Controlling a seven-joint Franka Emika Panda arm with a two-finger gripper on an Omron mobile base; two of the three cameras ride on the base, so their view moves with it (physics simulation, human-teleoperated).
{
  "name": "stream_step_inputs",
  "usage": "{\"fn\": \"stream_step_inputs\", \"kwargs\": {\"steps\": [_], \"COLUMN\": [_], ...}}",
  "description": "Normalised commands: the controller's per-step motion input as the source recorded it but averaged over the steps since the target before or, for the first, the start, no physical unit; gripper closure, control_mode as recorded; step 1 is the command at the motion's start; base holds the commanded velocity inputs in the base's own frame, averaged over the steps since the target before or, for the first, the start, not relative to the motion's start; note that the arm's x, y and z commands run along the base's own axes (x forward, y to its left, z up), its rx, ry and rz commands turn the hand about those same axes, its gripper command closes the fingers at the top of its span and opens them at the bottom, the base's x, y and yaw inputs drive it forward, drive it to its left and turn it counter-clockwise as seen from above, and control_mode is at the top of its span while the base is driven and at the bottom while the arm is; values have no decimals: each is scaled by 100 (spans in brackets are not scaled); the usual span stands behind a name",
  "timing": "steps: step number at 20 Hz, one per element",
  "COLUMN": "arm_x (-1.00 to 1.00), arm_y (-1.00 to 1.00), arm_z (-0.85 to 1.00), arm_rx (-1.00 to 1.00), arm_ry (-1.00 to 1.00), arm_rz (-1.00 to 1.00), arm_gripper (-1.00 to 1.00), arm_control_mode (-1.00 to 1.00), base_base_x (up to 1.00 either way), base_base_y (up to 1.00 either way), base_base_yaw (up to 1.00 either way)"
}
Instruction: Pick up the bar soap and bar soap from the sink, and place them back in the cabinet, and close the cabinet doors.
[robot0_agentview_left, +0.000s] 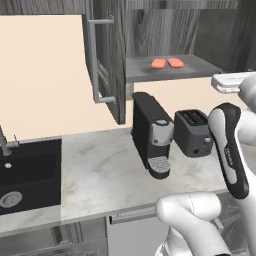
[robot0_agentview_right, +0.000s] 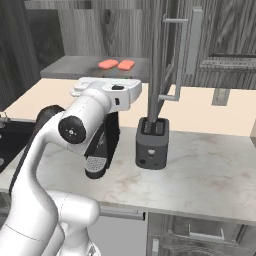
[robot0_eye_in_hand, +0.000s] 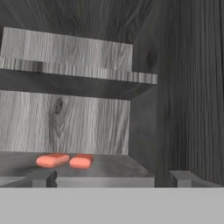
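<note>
I log two salmon-orange bar soaps, small rounded blocks, lying just beside each other on the cabinet lower shelf, well back from its front edge, with open room above them. The wood-grain cabinet doors stand open; the black sink sits at the marbled surface's left end. My end effector faces the shelf, fingertips spread, holding nothing.

Open space above the bar soaps under the upper shelf, open cabinet doors flanking.
</note>
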Motion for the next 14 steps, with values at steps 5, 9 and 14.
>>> {"fn": "stream_step_inputs", "kwargs": {"steps": [5,9,14], "arm_x": [-39,-34,-35], "arm_y": [-1,-8,-16], "arm_z": [6,3,0], "arm_rx": [0,0,0], "arm_ry": [0,0,0], "arm_rz": [0,0,0], "arm_gripper": [-100,-100,-100], "arm_control_mode": [-100,-100,-100], "base_base_x": [0,0,0], "base_base_y": [0,0,0], "base_base_yaw": [0,0,0]}}
